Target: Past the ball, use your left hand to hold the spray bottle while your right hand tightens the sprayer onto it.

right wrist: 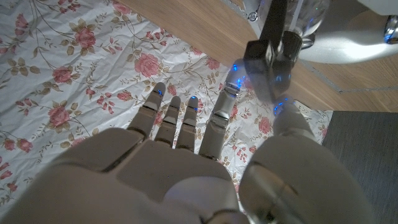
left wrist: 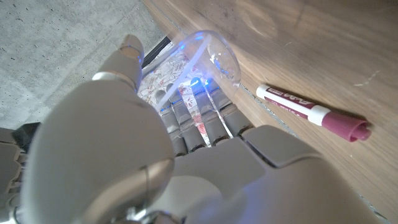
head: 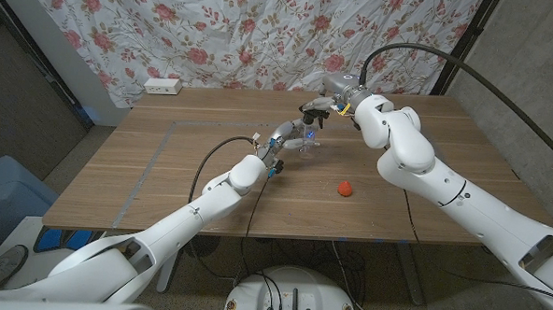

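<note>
Your left hand (head: 279, 142) grips the bottle (head: 300, 140) beyond the ball (head: 346, 187); your right hand (head: 318, 108) pinches its sprayer (right wrist: 268, 59) on top.

Clear spray bottle (head: 297, 137) held off the table past the small red ball (head: 346, 187), black sprayer (right wrist: 272, 46) on top

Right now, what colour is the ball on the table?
Red ball, clearest in the head view.
</note>
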Action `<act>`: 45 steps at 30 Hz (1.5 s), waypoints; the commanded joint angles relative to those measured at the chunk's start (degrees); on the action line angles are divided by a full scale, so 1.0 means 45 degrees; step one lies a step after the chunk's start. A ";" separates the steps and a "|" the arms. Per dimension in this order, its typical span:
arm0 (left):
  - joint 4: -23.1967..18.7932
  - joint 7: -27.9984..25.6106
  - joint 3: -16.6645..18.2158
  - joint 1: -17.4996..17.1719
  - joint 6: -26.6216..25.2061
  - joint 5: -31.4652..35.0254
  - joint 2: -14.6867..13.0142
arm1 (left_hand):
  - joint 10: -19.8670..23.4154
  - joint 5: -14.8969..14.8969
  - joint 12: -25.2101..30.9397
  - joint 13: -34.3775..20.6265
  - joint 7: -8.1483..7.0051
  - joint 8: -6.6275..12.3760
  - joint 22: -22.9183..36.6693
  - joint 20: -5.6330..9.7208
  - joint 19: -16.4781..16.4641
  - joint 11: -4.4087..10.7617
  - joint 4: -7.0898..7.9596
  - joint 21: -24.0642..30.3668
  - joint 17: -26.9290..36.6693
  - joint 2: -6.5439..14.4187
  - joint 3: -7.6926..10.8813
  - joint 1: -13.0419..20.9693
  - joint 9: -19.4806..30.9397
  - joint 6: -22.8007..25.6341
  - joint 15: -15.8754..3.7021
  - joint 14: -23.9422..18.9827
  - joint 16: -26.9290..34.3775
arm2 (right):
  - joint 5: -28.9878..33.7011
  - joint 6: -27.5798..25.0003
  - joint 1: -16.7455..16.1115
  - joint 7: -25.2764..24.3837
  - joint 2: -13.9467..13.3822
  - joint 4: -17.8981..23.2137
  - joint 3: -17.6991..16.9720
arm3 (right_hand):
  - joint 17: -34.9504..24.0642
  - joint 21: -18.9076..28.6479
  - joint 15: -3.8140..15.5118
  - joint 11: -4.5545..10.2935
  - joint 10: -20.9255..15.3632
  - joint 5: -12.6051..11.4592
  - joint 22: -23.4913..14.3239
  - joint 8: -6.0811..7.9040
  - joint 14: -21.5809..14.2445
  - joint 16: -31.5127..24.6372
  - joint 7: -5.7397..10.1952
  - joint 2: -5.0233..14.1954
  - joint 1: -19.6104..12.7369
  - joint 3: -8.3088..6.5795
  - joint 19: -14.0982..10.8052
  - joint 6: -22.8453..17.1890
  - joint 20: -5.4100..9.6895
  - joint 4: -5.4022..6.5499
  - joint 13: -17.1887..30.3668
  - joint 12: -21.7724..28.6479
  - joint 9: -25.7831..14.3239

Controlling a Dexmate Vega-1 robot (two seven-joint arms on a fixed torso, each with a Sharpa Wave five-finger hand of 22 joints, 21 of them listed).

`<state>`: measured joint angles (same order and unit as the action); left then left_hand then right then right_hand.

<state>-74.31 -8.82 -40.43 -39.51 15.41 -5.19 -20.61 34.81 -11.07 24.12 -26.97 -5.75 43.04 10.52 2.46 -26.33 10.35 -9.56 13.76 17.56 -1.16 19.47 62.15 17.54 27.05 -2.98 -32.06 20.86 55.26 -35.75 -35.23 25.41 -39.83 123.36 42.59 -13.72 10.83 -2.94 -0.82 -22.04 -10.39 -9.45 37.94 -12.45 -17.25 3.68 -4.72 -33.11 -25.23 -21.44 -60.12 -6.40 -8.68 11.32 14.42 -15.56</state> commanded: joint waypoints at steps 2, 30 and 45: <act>0.0029 -0.0003 0.0009 -0.0026 0.0005 -0.0025 0.0004 | 0.0175 -0.0090 -0.0078 -0.0049 0.0006 0.0116 0.0021 0.0264 -0.0132 0.0005 0.0054 -0.0038 0.0014 0.1182 0.0035 0.0124 -0.0020 0.0206 -0.1923 -0.0182 0.0006 | 0.1101 -0.0253 -0.0069 -0.0104 0.0370 -0.0252 0.0360 | -0.0074 0.0162 0.0109 0.0049 -0.0355 0.0018 -0.0032 0.0109 -0.0320 -0.0167 0.0034 0.0042 -0.0198 -0.0019 -0.0342 -0.0278 0.0128 -0.0129 0.0022 0.0068 0.0085; 0.0149 0.0100 -0.0044 0.0080 -0.0093 -0.0064 0.0030 | 0.0295 -0.0113 -0.0152 -0.0079 0.0049 0.0333 0.0020 0.0231 -0.0146 -0.0010 -0.0025 -0.0058 0.0011 0.1306 0.0148 0.0200 -0.0167 0.0514 -0.1914 -0.0268 -0.0070 | 0.1338 -0.0466 -0.0274 -0.0457 0.1207 -0.0738 0.0209 | -0.0099 0.0152 0.0741 0.0418 -0.2142 -0.0197 -0.0045 0.1308 -0.1629 -0.0660 0.0392 0.0592 -0.1495 -0.0436 -0.1233 -0.3159 0.0574 -0.0240 -0.0040 0.0132 0.0374; 0.0108 0.0028 -0.0091 0.0058 -0.0132 -0.0002 0.0069 | 0.0345 -0.0117 -0.0188 -0.0093 0.0066 0.0398 0.0020 0.0216 -0.0145 0.0026 -0.0022 -0.0068 0.0030 0.1371 0.0179 0.0229 -0.0224 0.0548 -0.1904 -0.0254 -0.0102 | 0.0891 -0.0888 -0.0333 -0.0268 0.1263 -0.0485 0.0145 | -0.0030 0.0095 0.0882 0.0400 -0.2430 -0.0680 -0.0043 0.1835 -0.1900 -0.0719 0.0092 0.0715 -0.2416 -0.0807 -0.1348 -0.3886 0.0625 -0.0441 -0.0076 -0.0017 0.0140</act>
<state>-73.84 -8.45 -40.69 -39.22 14.81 -5.44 -20.49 35.81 -11.07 23.29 -27.24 -5.94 44.31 10.52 2.76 -26.64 10.54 -9.74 13.55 17.57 -1.16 19.66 62.15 16.47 27.25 -3.18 -32.88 20.52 60.92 -39.11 -36.59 23.78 -34.14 120.41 43.56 -13.83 11.27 1.02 1.03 -32.46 -12.96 -9.45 45.69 -20.51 -19.94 4.01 -1.04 -43.30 -28.52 -27.03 -76.96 -3.29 -10.64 10.92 14.71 -14.55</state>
